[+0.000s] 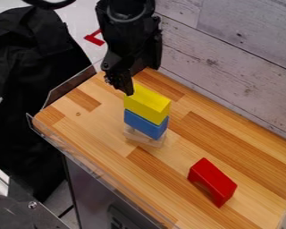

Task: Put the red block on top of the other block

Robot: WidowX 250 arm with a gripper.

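Camera view: whether the gripper (127, 86) is open, I cannot tell; it should clear the yellow block (147, 103), then pinch the red block (214, 179) squarely mid-length.

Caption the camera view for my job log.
Red arch block apart from yellow block on blue block on wooden block, robot arm close by.

Whitewashed plank wall (235, 58) behind wood-strip tabletop (98, 129). Black cloth (26, 85) left of tabletop; pale floor (71, 22) beyond.
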